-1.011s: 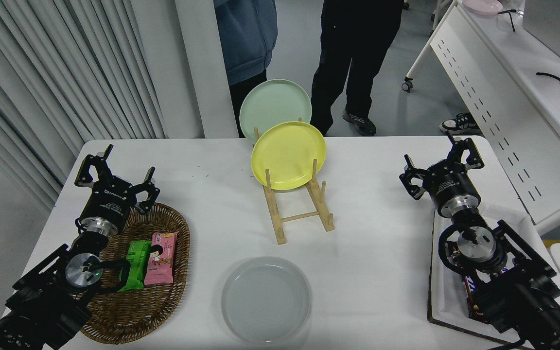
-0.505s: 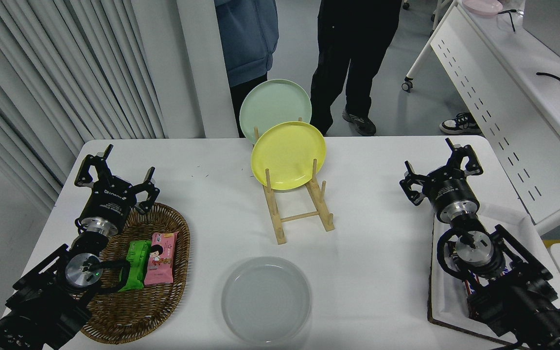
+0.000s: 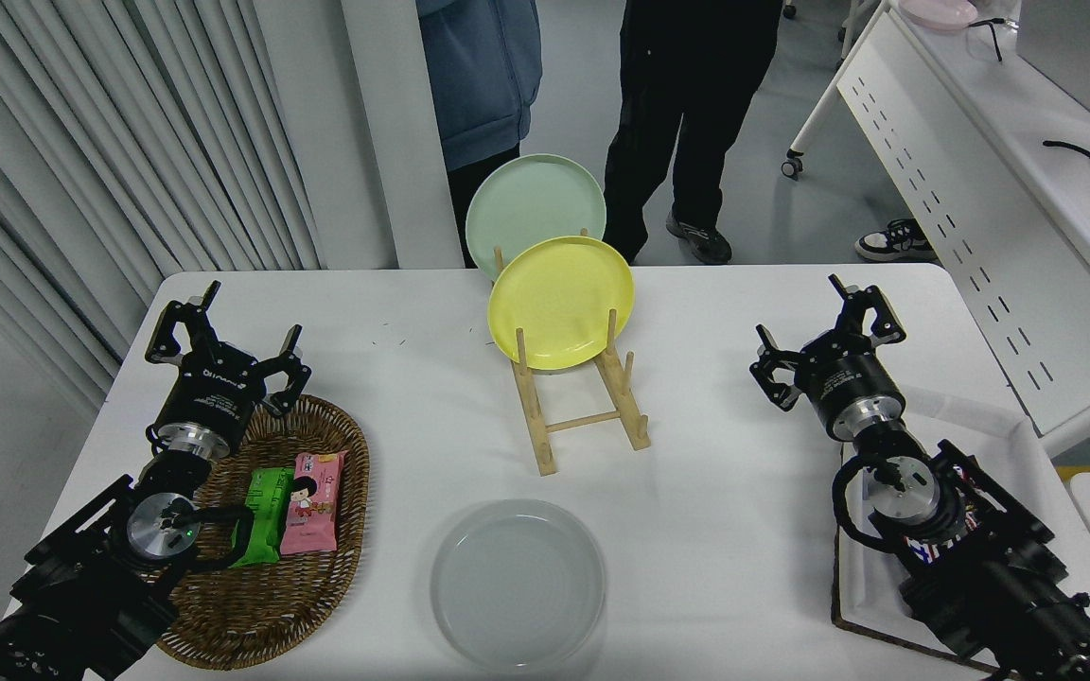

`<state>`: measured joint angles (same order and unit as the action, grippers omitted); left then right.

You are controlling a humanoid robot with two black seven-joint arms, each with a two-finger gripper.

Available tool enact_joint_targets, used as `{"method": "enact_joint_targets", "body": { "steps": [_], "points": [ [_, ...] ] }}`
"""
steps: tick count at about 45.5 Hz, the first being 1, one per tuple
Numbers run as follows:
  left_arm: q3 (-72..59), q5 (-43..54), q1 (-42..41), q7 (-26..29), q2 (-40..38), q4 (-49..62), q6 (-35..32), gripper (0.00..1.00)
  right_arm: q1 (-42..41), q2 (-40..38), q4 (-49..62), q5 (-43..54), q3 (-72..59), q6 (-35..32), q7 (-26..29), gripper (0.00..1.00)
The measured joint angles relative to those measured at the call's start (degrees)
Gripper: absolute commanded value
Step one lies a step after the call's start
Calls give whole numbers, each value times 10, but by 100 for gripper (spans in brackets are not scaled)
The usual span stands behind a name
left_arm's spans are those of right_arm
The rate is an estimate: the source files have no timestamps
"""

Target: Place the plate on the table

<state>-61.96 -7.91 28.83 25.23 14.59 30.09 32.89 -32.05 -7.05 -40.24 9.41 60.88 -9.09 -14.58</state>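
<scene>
In the head view, the light-grey plate (image 3: pixel 518 584) lies flat on the white surface (image 3: pixel 725 473), at the near edge and about midway between the two arms, with nothing touching it. Behind it stands a wooden rack (image 3: pixel 583 407) holding a yellow plate (image 3: pixel 560 301) upright in a front slot and a mint green plate (image 3: pixel 531 203) upright behind it, partly hidden by the yellow one.

The right hand (image 3: pixel 827 337) hovers over the surface to the right of the rack, well apart from the grey plate, its fingers spread wide and holding nothing. Its arm comes in from the lower right corner, over a white tray (image 3: pixel 852 567) that sits on a brown mat at the right edge; something with dark print lies in the tray under the arm, but it is too hidden to tell what.

The left hand (image 3: pixel 226 340) is parked at the lower left, just over the far rim of an oval wicker basket (image 3: pixel 308 605), its fingers also wide and empty. In the basket lie a green packet (image 3: pixel 266 515) and a pink packet (image 3: pixel 311 501), side by side.

At the far side two people stand, one in a blue top (image 3: pixel 479 76) and one in black clothes (image 3: pixel 692 104). A white desk with a slotted side panel (image 3: pixel 942 218) stands to the right.
</scene>
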Motion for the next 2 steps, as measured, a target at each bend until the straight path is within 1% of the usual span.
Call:
{"method": "enact_joint_targets", "body": {
  "steps": [2],
  "points": [
    [0, 0, 0, 0, 0, 0, 0, 100, -1, 0, 0, 0, -2, 0, 0, 100]
  ]
}}
